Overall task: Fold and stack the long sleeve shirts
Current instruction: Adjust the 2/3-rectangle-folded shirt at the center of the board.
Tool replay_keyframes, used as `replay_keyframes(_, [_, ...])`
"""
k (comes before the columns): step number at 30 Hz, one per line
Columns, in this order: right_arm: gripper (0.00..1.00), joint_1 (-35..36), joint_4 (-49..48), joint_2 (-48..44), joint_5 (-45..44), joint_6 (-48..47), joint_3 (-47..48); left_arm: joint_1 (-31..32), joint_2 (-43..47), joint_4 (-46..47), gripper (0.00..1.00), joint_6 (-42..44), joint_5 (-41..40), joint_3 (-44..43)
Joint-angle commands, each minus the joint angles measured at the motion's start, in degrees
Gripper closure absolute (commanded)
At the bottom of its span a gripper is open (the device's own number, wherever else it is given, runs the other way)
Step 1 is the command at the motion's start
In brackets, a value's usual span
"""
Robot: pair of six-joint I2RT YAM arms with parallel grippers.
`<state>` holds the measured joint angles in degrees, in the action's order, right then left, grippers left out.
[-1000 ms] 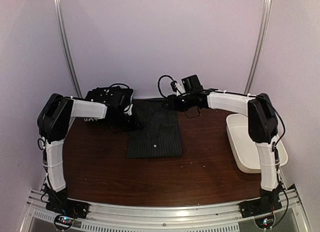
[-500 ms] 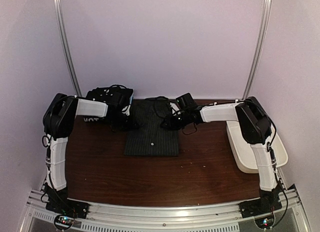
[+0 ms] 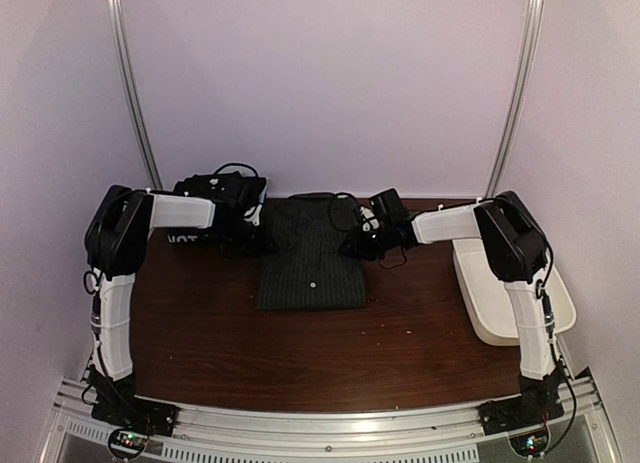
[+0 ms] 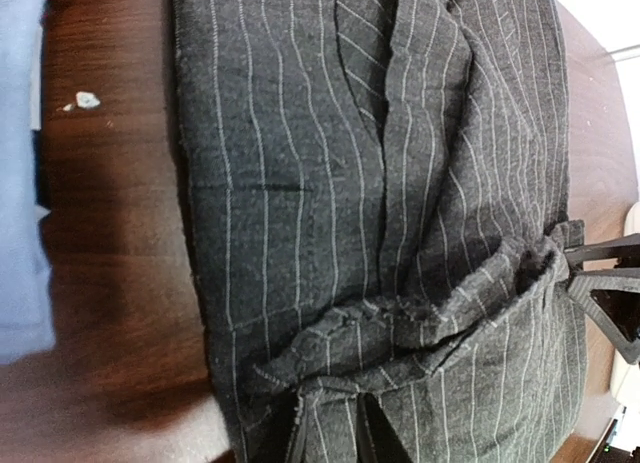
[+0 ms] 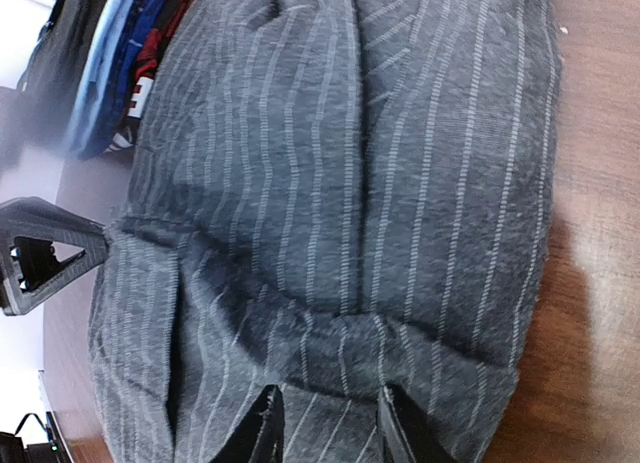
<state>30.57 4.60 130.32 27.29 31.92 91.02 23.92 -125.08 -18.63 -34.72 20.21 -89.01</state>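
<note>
Nearest, on the near side of both claws: the flat, narrow body of the pinstriped shirt [image 3: 310, 278], lying on the table [image 3: 300, 353]. Between the two claws: a raised ridge of its cloth, puckered toward each of them. Left claw [image 4: 328, 433] pressed together on that ridge at one side edge. Right claw [image 5: 327, 423] pinching the opposite edge, fingers set wider but with cloth gathered between. Probably in the middle of the crosswise fold of this shirt, fold not yet laid down. Next, most likely: carrying both edges across the body at equal height and pace, laying the fold even, only then letting go. Outward of the right claw, well apart: a white tub [image 3: 500, 293]. Just beyond the left claw: a pile of other shirts [image 5: 110, 73], with blue, red and black cloth showing. No brand or label readable on the shirt. Pale lettering [image 3: 181, 239] on the pile behind the left arm [image 3: 175, 215], too small to read.
</note>
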Motion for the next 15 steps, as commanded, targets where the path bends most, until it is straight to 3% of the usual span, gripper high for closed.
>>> replay_keyframes(1, [0.65, 2.12, 1.2, -6.55, -2.96, -0.82, 0.99, -0.19, 6.4, -0.93, 0.81, 1.2, -1.86, 0.31])
replay_keyframes(8, [0.64, 7.34, -1.85, -6.67, -0.48, -1.34, 2.82, -0.19, 17.02, 0.32, 0.8, -0.62, -1.88, 9.52])
replay_keyframes(15, [0.63, 9.04, -3.77, 2.12, 3.66, -0.26, 11.07, -0.19, 24.66, 3.39, 0.8, -2.67, 1.06, 21.0])
